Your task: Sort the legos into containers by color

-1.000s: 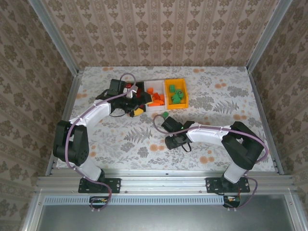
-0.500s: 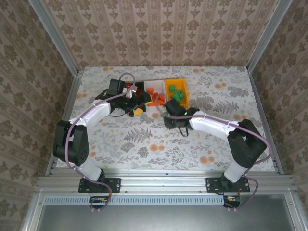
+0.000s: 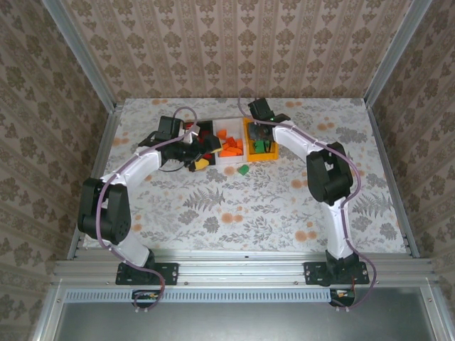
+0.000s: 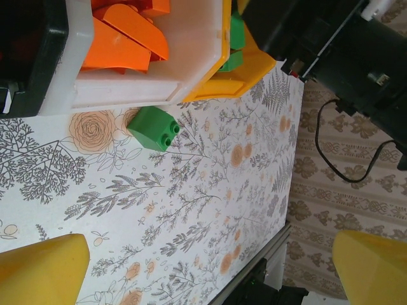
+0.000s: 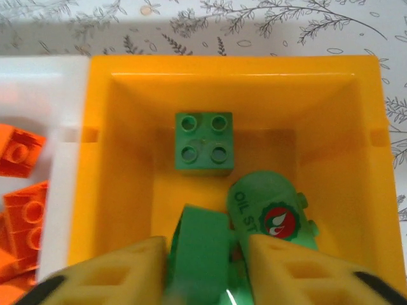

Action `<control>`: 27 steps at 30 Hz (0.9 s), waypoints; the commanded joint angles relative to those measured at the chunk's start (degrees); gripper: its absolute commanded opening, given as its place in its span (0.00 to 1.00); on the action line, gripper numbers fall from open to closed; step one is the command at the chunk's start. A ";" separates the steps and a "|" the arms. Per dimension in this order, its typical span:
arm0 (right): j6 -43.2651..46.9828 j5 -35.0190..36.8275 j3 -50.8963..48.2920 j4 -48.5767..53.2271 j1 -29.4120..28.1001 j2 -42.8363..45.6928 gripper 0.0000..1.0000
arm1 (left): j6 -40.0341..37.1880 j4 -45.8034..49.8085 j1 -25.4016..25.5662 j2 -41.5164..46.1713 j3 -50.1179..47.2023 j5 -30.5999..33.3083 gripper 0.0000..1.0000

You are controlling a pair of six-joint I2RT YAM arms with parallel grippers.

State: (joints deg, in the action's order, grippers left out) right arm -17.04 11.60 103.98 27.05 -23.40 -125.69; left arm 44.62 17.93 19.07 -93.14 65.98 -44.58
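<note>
Right fingers [image 5: 121,270] seen astride a smooth curved green lego [image 5: 198,248], grip unclear; left fingers [image 4: 41,267] spread; "OIL ST" read on a rounded lego [image 5: 270,213].

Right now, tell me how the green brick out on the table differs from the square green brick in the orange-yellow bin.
The loose green brick lies on the table, not in a container; the square green brick sits inside the orange-yellow bin. The loose one is rounded, two studs showing sideways; the square one is flat, four studs up. Both are green.
</note>
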 commanded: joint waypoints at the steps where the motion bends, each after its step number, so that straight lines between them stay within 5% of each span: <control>1: 1.89 0.95 4.05 3.36 0.34 0.52 0.58 | -0.07 0.53 -0.26 1.73 0.82 -0.44 1.00; 8: -2.35 3.34 -8.36 -1.62 -1.84 12.66 0.62 | 0.19 0.26 -0.25 2.00 0.82 -0.60 1.00; 14: -16.79 12.14 -30.83 -13.20 -13.22 24.59 0.78 | 0.26 0.29 -0.44 2.34 0.69 -0.44 1.00; 27: -24.69 13.18 -28.75 -9.05 -18.21 14.09 0.83 | 0.46 0.25 -0.62 3.49 0.42 -0.42 1.00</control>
State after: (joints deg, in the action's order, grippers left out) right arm -39.53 22.57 72.40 16.29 -41.78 -109.97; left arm 44.69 17.91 19.03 -91.85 65.98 -44.60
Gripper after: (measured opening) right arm 0.834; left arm 0.997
